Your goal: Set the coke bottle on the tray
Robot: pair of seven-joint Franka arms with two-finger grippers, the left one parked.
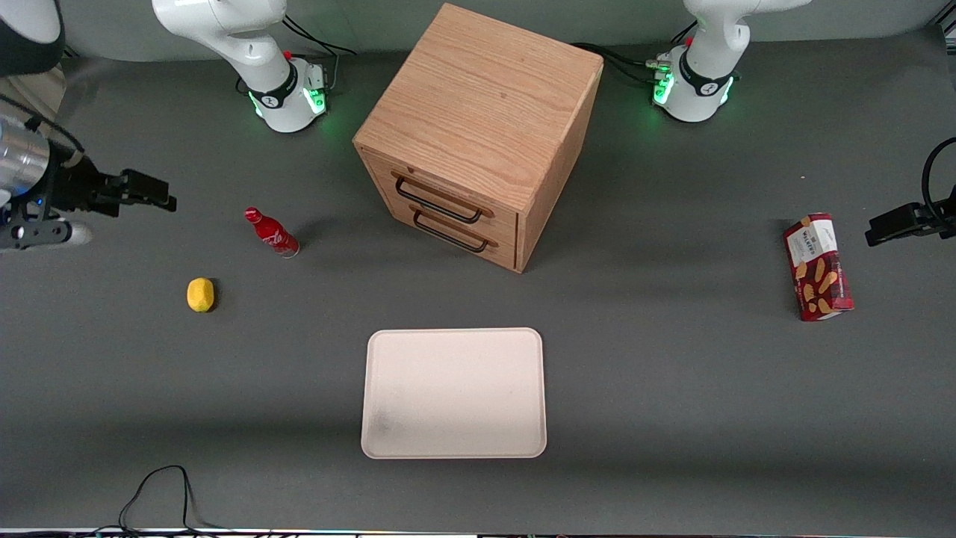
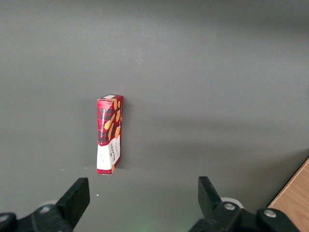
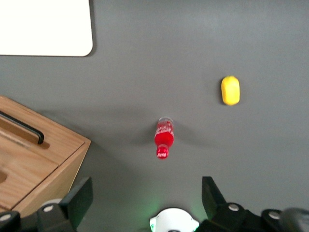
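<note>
The coke bottle (image 1: pixel 272 233) is a small slim red bottle with a red cap, standing on the grey table between the wooden drawer cabinet and the working arm's end. It also shows in the right wrist view (image 3: pixel 163 137). The cream-white tray (image 1: pixel 454 393) lies flat, nearer to the front camera than the cabinet; one corner shows in the right wrist view (image 3: pixel 72 38). My right gripper (image 1: pixel 153 193) hangs above the table at the working arm's end, apart from the bottle, open and empty; its fingers (image 3: pixel 79 195) stand wide apart.
A wooden drawer cabinet (image 1: pixel 478 134) with two black handles stands at the table's middle. A yellow lemon (image 1: pixel 200 294) lies nearer the front camera than the bottle. A red snack box (image 1: pixel 818 267) lies toward the parked arm's end. A black cable (image 1: pixel 160 493) loops at the front edge.
</note>
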